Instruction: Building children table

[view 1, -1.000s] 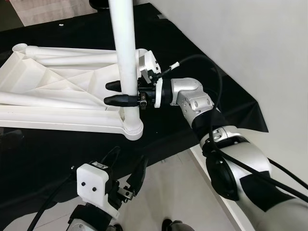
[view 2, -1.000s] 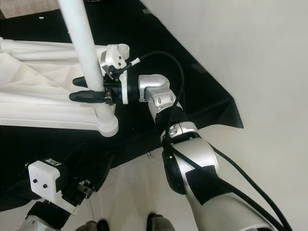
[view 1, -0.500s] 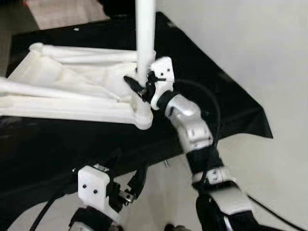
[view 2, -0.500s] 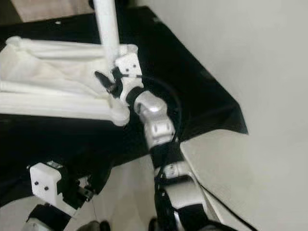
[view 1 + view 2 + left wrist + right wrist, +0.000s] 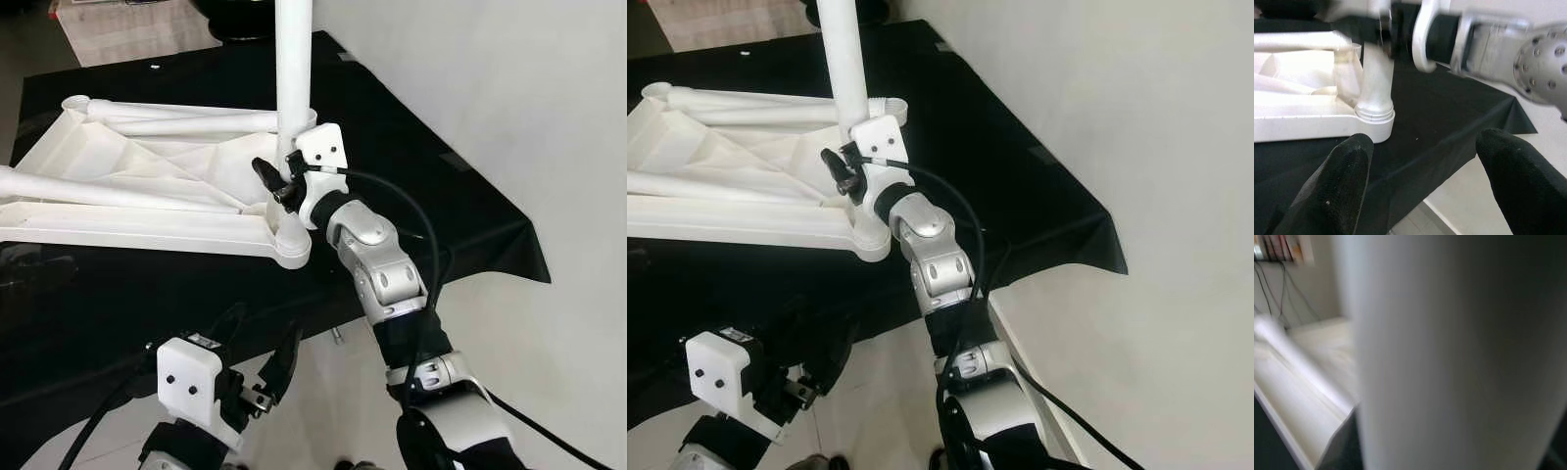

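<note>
Right gripper (image 5: 277, 184) clamps upright white table leg (image 5: 293, 69) just above corner socket of overturned white tabletop (image 5: 147, 201) on black cloth (image 5: 411, 186). Left gripper (image 5: 257, 345) hangs low near cloth edge, fingers (image 5: 1337, 186) spread, holding nothing.
</note>
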Available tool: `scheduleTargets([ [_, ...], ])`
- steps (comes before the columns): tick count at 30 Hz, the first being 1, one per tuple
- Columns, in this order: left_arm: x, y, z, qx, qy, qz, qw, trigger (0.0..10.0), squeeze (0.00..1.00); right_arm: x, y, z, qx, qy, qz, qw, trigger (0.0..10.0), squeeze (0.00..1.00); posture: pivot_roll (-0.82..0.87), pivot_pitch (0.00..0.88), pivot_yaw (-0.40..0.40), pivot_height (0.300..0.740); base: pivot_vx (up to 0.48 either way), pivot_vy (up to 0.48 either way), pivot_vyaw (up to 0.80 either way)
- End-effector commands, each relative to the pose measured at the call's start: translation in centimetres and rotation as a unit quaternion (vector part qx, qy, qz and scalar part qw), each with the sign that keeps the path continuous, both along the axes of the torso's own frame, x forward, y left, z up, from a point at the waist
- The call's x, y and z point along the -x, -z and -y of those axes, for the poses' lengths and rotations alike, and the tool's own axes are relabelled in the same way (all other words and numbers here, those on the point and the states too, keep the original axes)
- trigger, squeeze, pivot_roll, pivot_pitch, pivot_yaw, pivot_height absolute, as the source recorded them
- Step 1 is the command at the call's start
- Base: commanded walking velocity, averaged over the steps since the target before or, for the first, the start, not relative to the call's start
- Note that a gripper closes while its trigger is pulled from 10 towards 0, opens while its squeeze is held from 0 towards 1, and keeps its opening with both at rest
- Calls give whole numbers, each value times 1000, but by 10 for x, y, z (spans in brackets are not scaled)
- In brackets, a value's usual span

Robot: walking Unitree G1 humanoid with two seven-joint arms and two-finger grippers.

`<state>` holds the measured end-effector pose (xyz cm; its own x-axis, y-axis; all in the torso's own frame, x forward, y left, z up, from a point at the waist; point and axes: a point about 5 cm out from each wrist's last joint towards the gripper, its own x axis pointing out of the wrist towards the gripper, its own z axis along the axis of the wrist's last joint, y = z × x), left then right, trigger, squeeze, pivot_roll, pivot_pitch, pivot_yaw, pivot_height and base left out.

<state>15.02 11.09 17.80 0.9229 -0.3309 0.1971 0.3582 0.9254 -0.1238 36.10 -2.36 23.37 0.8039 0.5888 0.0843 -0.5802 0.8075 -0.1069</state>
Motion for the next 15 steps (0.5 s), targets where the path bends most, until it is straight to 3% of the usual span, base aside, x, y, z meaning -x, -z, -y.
scheduleTargets([
  [1,2,1,1,0,-2,-4,1000,10000,0,3,5,-4,1,-14,-21,1000,10000,1000,90,229,-59,740,0,0,0],
  [5,2,0,1,1,-2,-4,1000,10000,0,3,-5,-7,-26,-84,-22,996,10000,1000,90,232,-60,740,0,0,0],
  [7,1,0,2,2,-2,-4,1000,10000,0,5,-12,-11,-34,-160,-17,986,10000,1000,89,233,-57,740,0,0,0],
  [8,1,0,2,2,-1,-3,1000,10000,0,6,-17,-10,-14,-219,3,976,10000,0,87,236,-56,740,0,0,0],
  [13,1,-1,2,3,-1,-3,1000,10000,0,5,-25,-4,39,-321,41,945,10000,0,82,240,-61,740,0,0,0],
  [15,1,-1,2,3,0,-3,1000,10000,0,4,-26,-4,47,-331,45,941,10000,0,82,240,-61,740,0,0,0],
])
